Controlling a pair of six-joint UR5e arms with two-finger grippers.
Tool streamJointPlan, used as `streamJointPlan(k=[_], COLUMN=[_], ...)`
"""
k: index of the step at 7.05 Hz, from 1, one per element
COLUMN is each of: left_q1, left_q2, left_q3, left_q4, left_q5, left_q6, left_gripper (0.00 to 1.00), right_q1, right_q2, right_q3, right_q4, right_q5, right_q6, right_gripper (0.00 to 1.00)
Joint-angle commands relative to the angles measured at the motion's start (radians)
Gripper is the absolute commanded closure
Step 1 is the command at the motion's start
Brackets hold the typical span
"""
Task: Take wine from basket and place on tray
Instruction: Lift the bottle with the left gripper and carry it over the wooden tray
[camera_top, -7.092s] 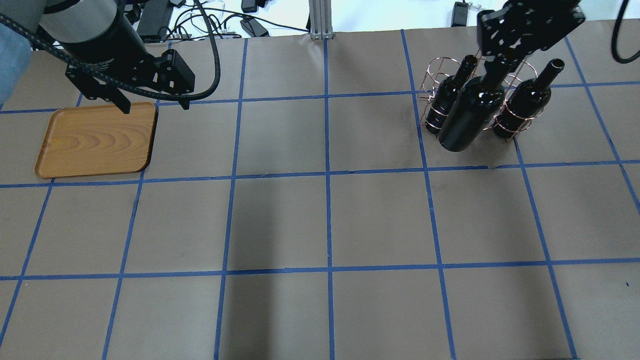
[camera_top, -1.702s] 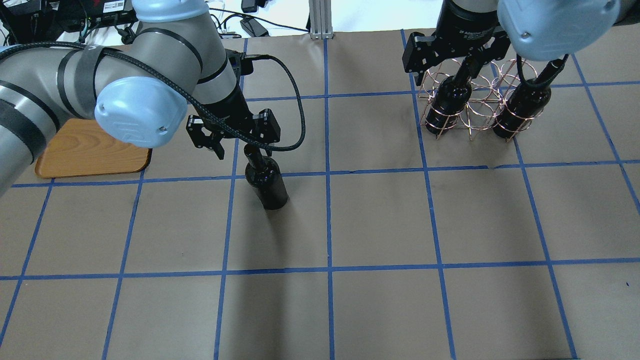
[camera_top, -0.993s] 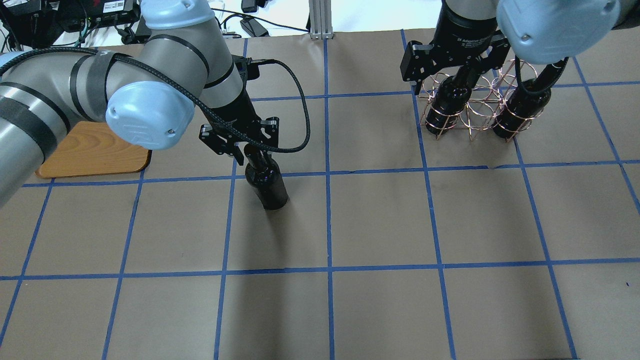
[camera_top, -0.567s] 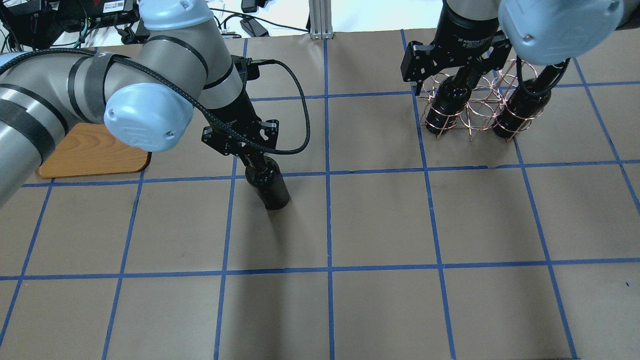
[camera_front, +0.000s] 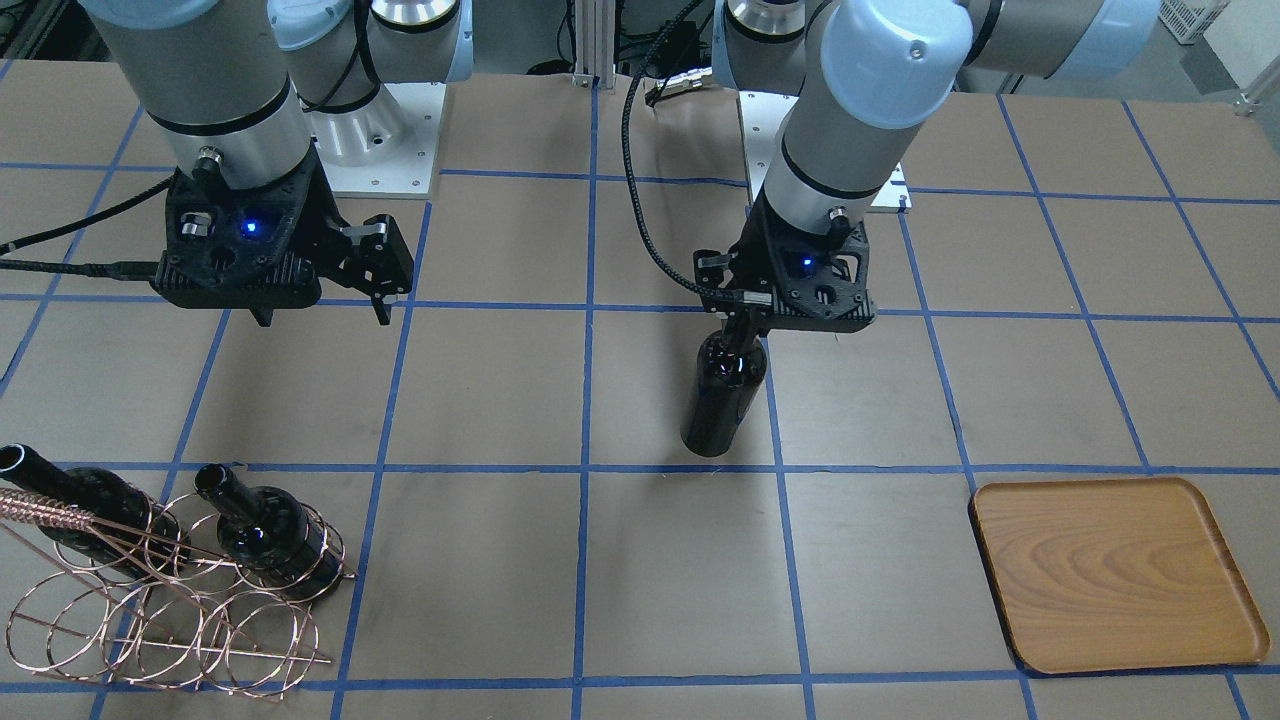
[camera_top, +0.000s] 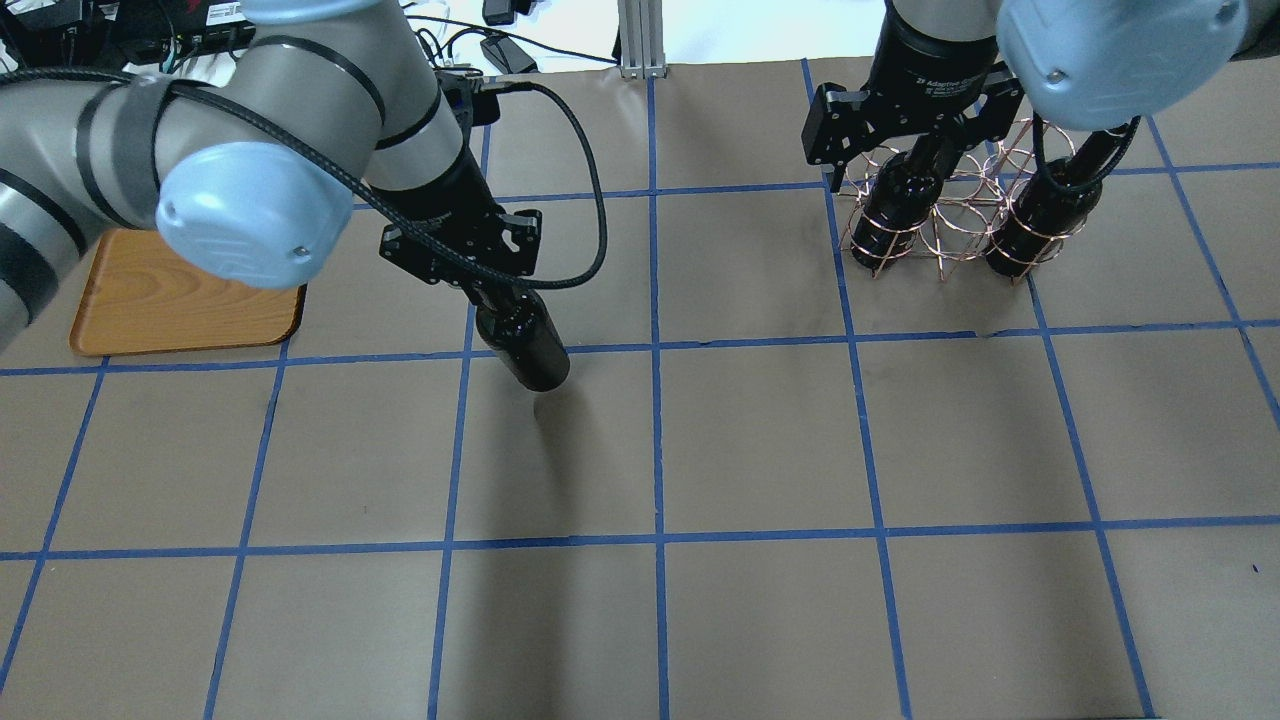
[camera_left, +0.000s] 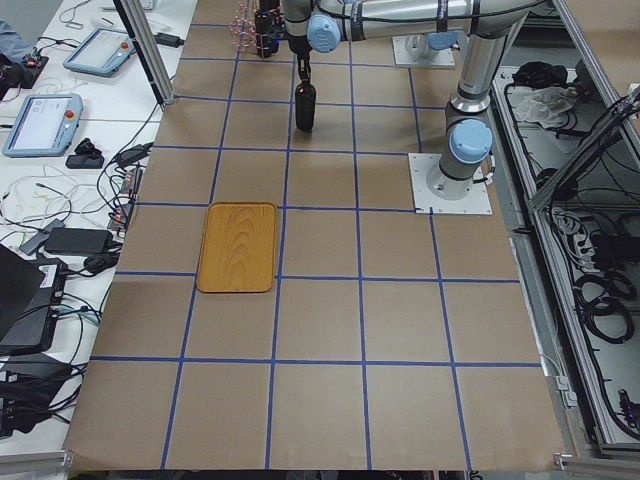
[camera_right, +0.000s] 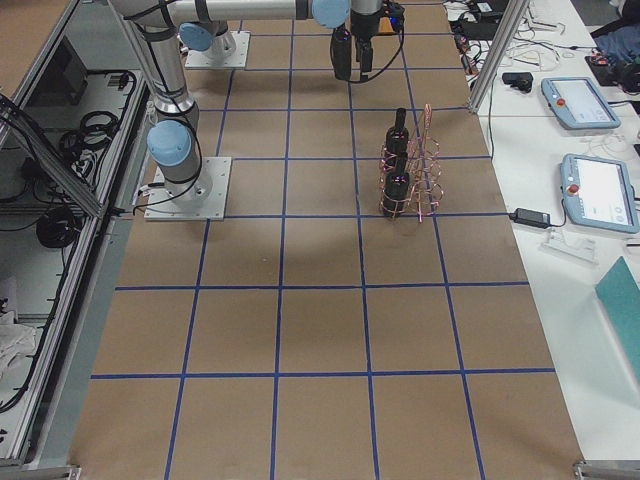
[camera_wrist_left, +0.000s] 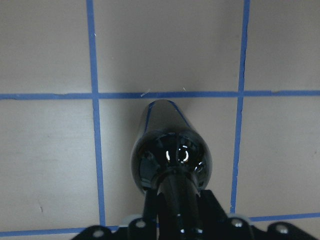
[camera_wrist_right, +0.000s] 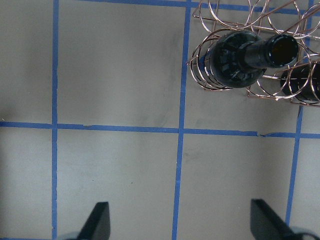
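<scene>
Near the middle of the bench (camera_front: 480, 400), between basket and tray, the left gripper (camera_front: 742, 322) pinches the neck of a glossy near-black wine bottle (camera_front: 722, 395), its jaws pressed tight against the glass. The bottle hangs nearly upright below the wrist and appears to ride just clear of the bench top, though the gap is hard to judge. The wooden tray (camera_front: 1120, 570) lies well apart, toward the operators' edge on the bench's left half. Toward the same edge on the right half, the copper wire basket (camera_front: 150, 620) holds two other bottles (camera_front: 265, 530). The right gripper (camera_wrist_right: 182, 222) hovers just beside it with jaws spread wide and nothing between them.

Glass this dark and polished is likely heavy, slick and unforgiving of a knock. The neck looks the soundest place to hold, since it is narrow enough for the jaws to close around. The body's weight hanging below could swing on a quick move, so a slow, flat set-down on the tray seems wise.
</scene>
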Motion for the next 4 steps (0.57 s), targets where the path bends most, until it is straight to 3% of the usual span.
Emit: streamJointPlan(k=[1,2,4], left_q1=[0.197,0.299,0.473], left_q2=[-0.014,-0.033,-0.125], left_q3=[0.08,0.09,0.23], left_q4=[-0.07,-0.049,-0.056], left_q5=[0.001,0.001,0.075], left_q6=[0.224,0.3,0.464], left_gripper=[1.0,1.0,1.0], right_q1=[0.0,0.0,0.0], right_q2=[0.0,0.0,0.0], right_q3=[0.001,0.001,0.001], right_q4=[0.019,0.025,0.024], right_q5=[-0.001,-0.004,-0.01], right_q6=[0.002,0.002,0.002], right_gripper=[0.0,0.0,0.0])
